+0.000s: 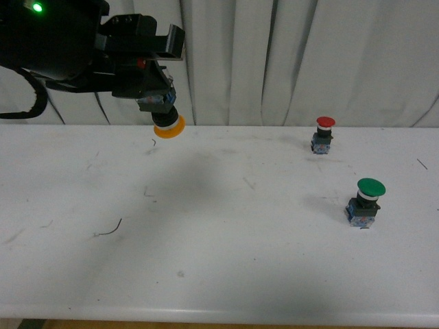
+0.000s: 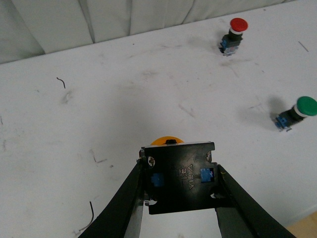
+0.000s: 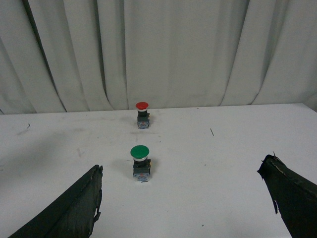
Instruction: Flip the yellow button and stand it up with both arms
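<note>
My left gripper [image 1: 159, 103] is shut on the yellow button [image 1: 168, 127] and holds it well above the white table, cap pointing down. In the left wrist view the button's black base [image 2: 179, 177] with blue windows sits clamped between the two fingers, and the yellow cap [image 2: 167, 141] peeks out beyond it. My right gripper [image 3: 181, 191] is open and empty, its fingers [image 3: 79, 203] wide apart well above the table; it does not show in the front view.
A red-capped button [image 1: 323, 133] stands upright at the back right of the table [image 1: 219, 274]. A larger green-capped button [image 1: 365, 201] stands upright nearer the front right, also ahead of my right gripper [image 3: 140, 163]. White curtains hang behind.
</note>
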### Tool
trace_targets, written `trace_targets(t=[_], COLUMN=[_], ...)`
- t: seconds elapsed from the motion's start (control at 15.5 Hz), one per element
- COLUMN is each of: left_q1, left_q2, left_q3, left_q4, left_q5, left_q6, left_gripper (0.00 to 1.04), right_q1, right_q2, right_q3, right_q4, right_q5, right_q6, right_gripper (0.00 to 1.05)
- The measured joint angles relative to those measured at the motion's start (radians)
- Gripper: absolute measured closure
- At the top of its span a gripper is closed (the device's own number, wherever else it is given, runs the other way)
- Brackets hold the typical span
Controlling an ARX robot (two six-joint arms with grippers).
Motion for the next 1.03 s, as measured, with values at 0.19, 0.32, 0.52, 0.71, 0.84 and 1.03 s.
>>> trace_targets(t=[0.19, 0.32, 0.52, 0.71, 0.84, 1.03], left_q1=[-0.045, -0.050, -0.006, 0.058, 0.070, 0.078], left_q2=[-0.174, -0.233, -0.327, -0.358, -0.328, -0.215], left_q3=[-0.157, -0.233, -0.293, -0.389, -0.463, -0.522], left_q4=[0.021, 0.022, 0.154, 0.412, 0.647, 0.992], left_q5=[-0.056, -0.074, 0.093, 0.365, 0.486, 0.523], left_q6=[-0.001, -0.006, -0.124, -0.367, -0.542, -0.781], left_gripper=[0.70, 0.70, 0.70, 0.70, 0.70, 0.70], right_q1=[0.000, 0.000, 0.000, 0.000, 0.000, 0.000], right_q2=[0.000, 0.000, 0.000, 0.000, 0.000, 0.000], right_q3=[0.000, 0.000, 0.000, 0.000, 0.000, 0.000], right_q4=[0.000, 0.000, 0.000, 0.000, 0.000, 0.000], right_q5=[0.000, 0.000, 0.000, 0.000, 0.000, 0.000], right_q6=[0.000, 0.000, 0.000, 0.000, 0.000, 0.000], right_gripper=[0.06, 0.06, 0.06, 0.06, 0.06, 0.06])
